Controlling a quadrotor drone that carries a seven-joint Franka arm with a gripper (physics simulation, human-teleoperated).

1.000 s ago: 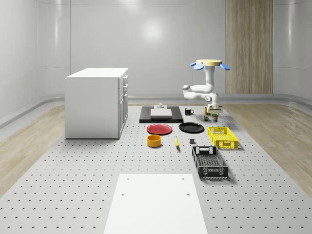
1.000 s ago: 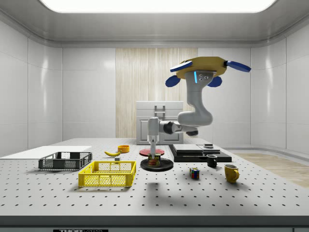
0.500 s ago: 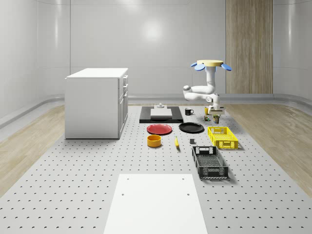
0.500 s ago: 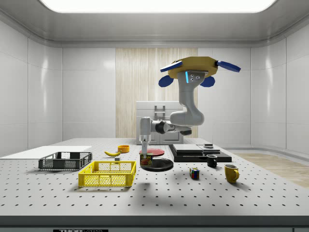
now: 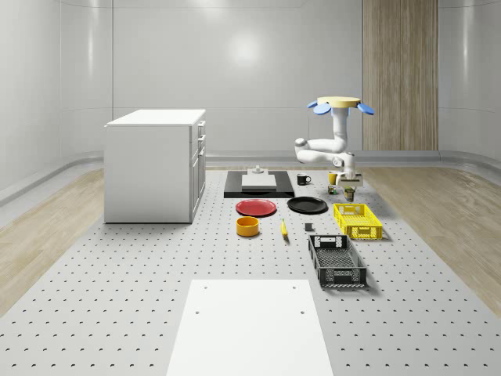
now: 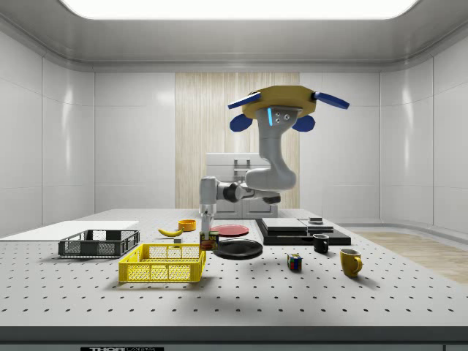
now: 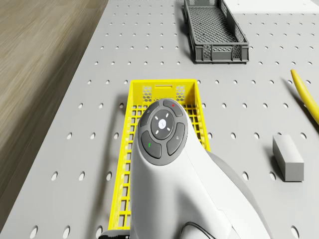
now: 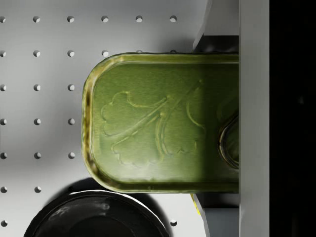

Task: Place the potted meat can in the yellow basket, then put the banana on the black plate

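Now step one, carrying | gripper [image 6: 208, 235] clamped on potted meat can [image 8: 163, 121], airborne beside yellow basket [image 6: 162, 263] rim, near black plate [image 6: 237, 248] | drone [image 6: 282, 110] hovering above table | next: shift over basket, lower, release | banana [image 6: 171, 232] untouched

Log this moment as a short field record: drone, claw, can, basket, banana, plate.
drone: hovering above the table, near the yellow basket's end
claw: shut on the potted meat can, held above the table
potted meat can: gripped, beside the basket's edge, not yet inside
yellow basket: on the table, nothing seen inside
banana: lying on the table, untouched
black plate: on the table, bare
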